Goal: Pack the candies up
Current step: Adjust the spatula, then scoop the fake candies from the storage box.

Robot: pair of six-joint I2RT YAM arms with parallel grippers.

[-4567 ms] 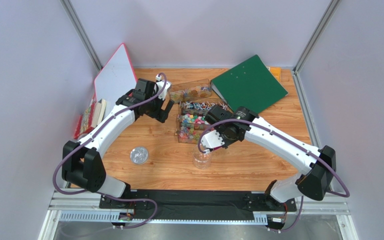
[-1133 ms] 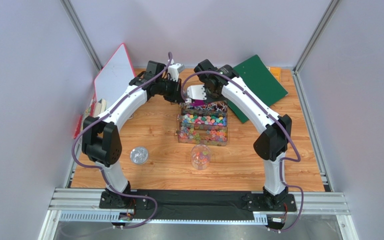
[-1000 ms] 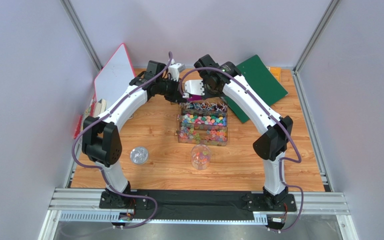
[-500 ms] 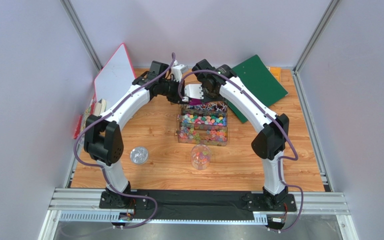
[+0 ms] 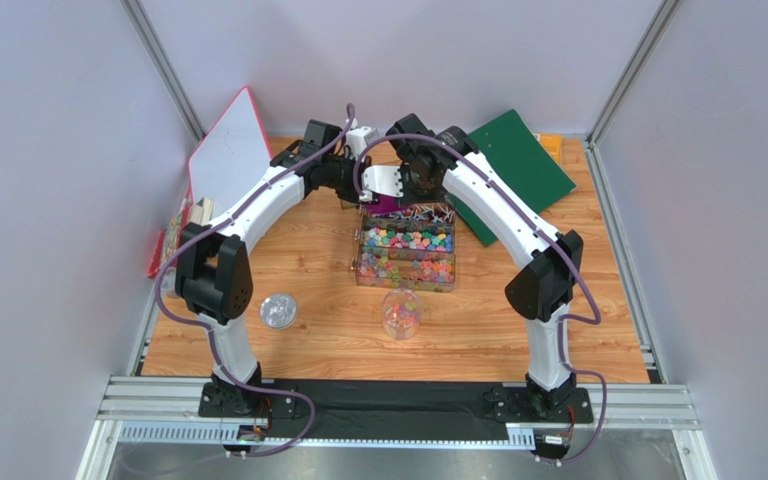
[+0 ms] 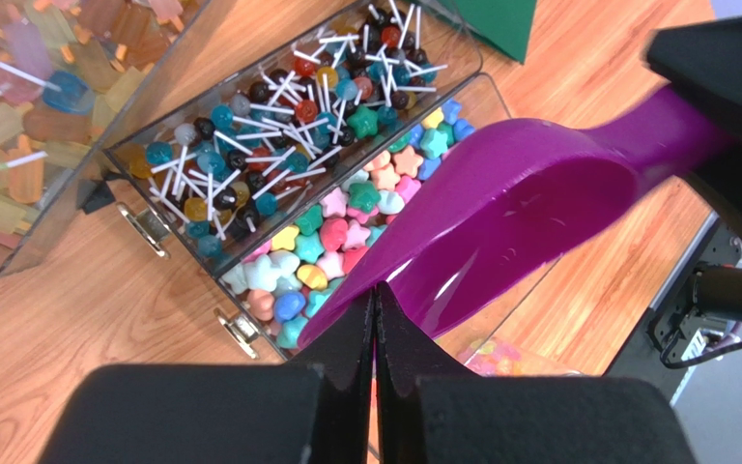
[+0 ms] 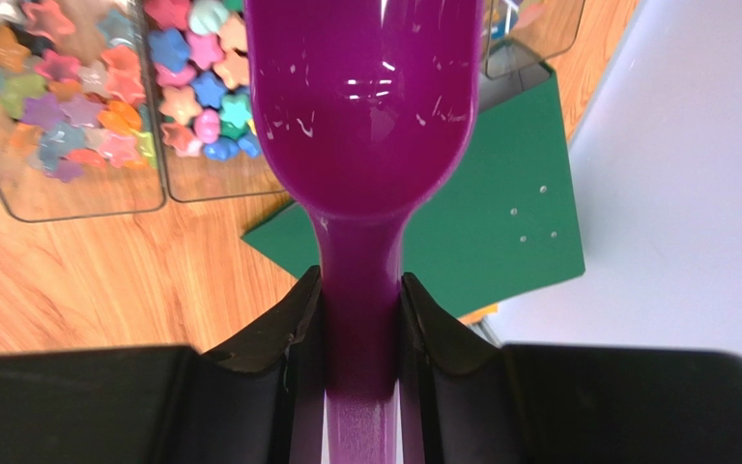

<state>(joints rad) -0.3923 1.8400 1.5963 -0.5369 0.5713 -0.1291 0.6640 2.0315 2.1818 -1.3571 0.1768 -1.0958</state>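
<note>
The candies (image 5: 405, 255) are small bright stars and hearts filling a clear compartment box; they also show in the left wrist view (image 6: 346, 208) and the right wrist view (image 7: 191, 87). My right gripper (image 7: 360, 309) is shut on the handle of a purple scoop (image 7: 365, 106), held over the back of the box (image 5: 390, 203). No candies show on the scoop. My left gripper (image 6: 375, 290) is shut, its tips right at the scoop's front rim (image 6: 529, 203); I cannot tell if they touch.
A small clear jar (image 5: 401, 314) holding some candies stands in front of the box, its lid (image 5: 278, 310) to the left. Lollipops (image 6: 288, 106) fill the back compartment. A green binder (image 5: 518, 160) lies back right, a white board (image 5: 228, 150) leans back left.
The left gripper has crept right. The right gripper has shifted the scoop a little over the back of the box.
</note>
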